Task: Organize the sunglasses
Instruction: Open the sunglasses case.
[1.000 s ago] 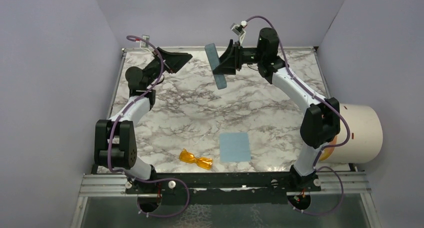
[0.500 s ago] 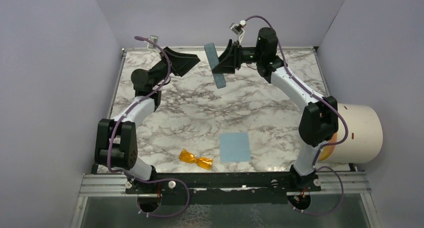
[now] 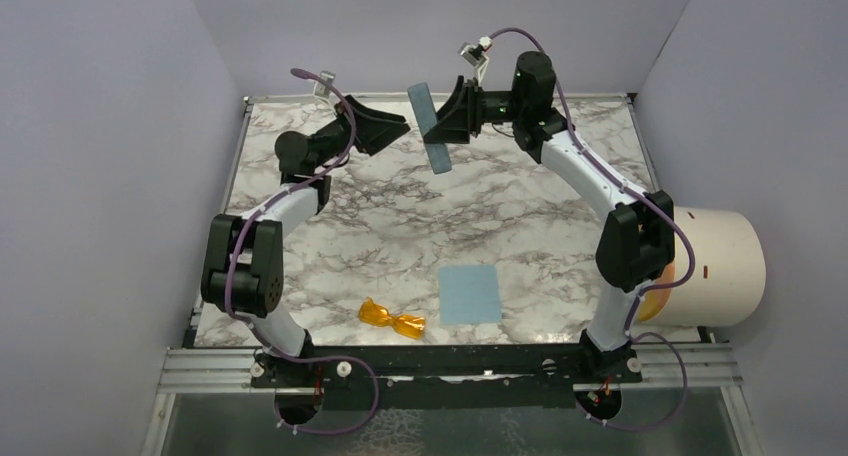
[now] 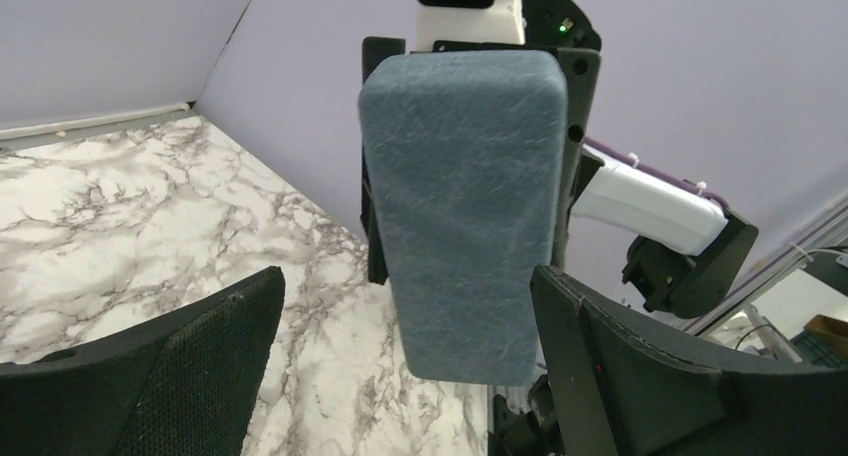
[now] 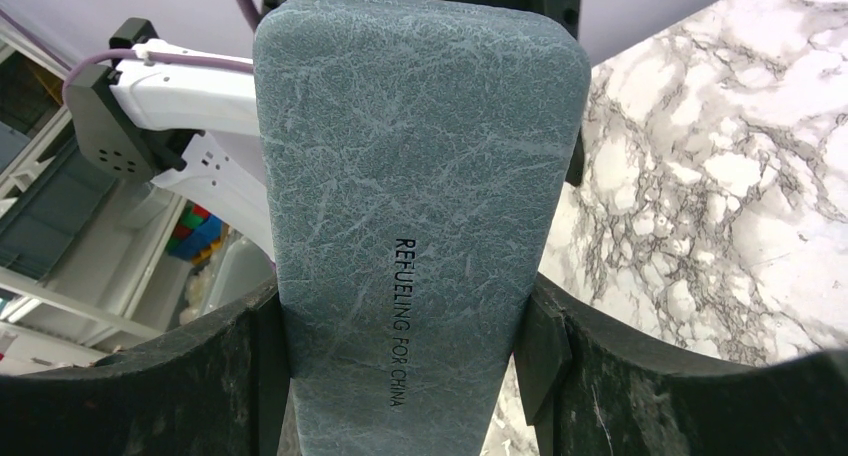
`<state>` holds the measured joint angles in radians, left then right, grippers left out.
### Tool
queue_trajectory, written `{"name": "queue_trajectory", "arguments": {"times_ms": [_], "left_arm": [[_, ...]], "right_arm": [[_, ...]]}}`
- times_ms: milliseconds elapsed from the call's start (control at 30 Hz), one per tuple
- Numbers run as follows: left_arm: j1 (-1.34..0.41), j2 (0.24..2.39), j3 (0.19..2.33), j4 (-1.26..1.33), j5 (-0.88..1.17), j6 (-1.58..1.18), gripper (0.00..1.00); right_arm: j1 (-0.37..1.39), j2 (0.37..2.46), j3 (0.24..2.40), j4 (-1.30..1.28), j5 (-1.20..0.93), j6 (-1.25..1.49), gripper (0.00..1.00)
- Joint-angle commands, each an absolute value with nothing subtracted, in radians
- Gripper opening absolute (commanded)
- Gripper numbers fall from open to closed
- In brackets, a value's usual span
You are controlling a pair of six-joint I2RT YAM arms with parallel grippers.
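The orange-amber sunglasses [image 3: 392, 319] lie folded on the marble table near its front edge. My right gripper [image 3: 447, 124] is shut on the closed blue-grey case [image 3: 431, 129] and holds it in the air over the far middle of the table. The case fills the right wrist view [image 5: 420, 186], clamped between both fingers. My left gripper [image 3: 398, 128] is open, just left of the case and apart from it. In the left wrist view the case [image 4: 462, 206] hangs ahead of the open left gripper [image 4: 405, 351].
A flat light blue cloth [image 3: 470, 294] lies right of the sunglasses. A white cylinder [image 3: 722, 266] stands at the right edge beside the right arm. Purple walls close the table [image 3: 400, 236] on three sides.
My left arm has swung right and forward, bringing its open gripper up close to the case. My right gripper has kept the case almost still.
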<state>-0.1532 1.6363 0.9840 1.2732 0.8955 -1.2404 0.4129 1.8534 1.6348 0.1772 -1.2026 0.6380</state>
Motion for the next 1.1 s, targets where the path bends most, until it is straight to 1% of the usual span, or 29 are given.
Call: {"name": "queue_trajectory", "arguments": {"times_ms": [0, 100, 233, 933, 1067], "left_arm": [[-0.156, 1.694, 1.035, 1.393, 0.955, -1.254, 0.96], [-0.158, 1.739, 1.057, 1.447, 0.951, -1.281, 0.96], [-0.172, 1.769, 1.099, 1.453, 0.959, -1.284, 0.95], [-0.218, 1.814, 1.187, 1.442, 0.964, -1.284, 0.95], [-0.218, 1.818, 1.18, 1.442, 0.966, -1.282, 0.93]], "right_arm": [[0.414, 1.865, 1.689, 0.168, -1.207, 0.623, 0.01], [0.415, 1.879, 1.698, 0.159, -1.204, 0.617, 0.01], [0.425, 1.893, 1.712, 0.148, -1.197, 0.601, 0.01], [0.43, 1.94, 1.755, 0.126, -1.192, 0.576, 0.01], [0.429, 1.942, 1.763, 0.116, -1.189, 0.568, 0.01]]}}
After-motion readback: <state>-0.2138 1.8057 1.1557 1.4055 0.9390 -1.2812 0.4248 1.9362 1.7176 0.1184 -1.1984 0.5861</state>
